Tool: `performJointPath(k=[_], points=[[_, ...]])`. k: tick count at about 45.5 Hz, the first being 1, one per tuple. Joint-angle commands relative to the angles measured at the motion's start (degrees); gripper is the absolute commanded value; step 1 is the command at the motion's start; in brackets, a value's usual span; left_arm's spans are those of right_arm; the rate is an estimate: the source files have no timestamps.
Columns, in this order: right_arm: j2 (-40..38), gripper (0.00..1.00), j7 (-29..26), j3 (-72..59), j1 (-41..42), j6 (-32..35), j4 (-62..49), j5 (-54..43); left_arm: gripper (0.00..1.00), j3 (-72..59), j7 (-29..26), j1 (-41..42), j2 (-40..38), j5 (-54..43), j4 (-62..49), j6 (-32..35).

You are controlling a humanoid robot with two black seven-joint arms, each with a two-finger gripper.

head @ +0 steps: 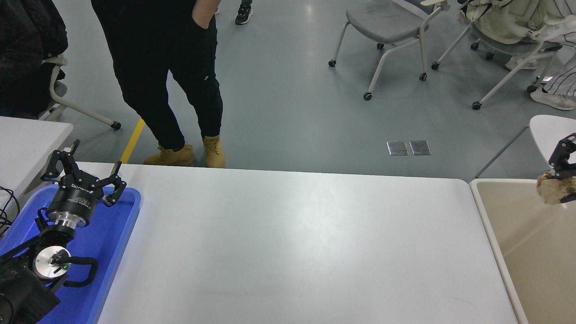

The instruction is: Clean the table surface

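The right gripper [562, 182] pinches a crumpled tan paper wad [555, 190] above the beige bin [517, 234]; the table surface [292, 243] lies to its left. Best to release only once well inside the rim. The left gripper [83, 168] is parked, fingers spread.

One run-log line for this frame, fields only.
right gripper: shut on crumpled paper wad, over beige bin | left gripper: open, parked over blue tray | table surface: bare

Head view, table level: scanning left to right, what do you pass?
Blue tray with the parked left hand over it → white table surface → beige bin → right hand holding a crumpled paper wad.
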Motion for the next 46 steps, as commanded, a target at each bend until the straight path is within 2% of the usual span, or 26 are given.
performJointPath(k=[1,7,18,23,36,46], points=[[0.8,0.0,0.26,0.46,-4.58,0.2,-7.36,-5.96,1.0,0.0,0.0,0.01,0.0,0.0,0.0,0.0],[1.68,0.0,3.24,1.16,-9.76,0.12,-12.72,-7.99,1.0,0.0,0.0,0.01,0.0,0.0,0.0,0.0],[6.69,0.0,15.19,4.06,-22.68,0.03,-24.23,-7.99,1.0,0.0,0.0,0.01,0.0,0.0,0.0,0.0],[10.55,0.0,18.36,7.92,-29.8,0.03,-28.71,-7.99,1.0,0.0,0.0,0.01,0.0,0.0,0.0,0.0],[26.63,0.0,22.14,18.21,-48.7,0.03,-48.83,-7.99,1.0,0.0,0.0,0.01,0.0,0.0,0.0,0.0],[36.22,0.0,23.37,23.75,-55.21,-0.06,-61.06,-7.9,1.0,0.0,0.0,0.01,0.0,0.0,0.0,0.0]])
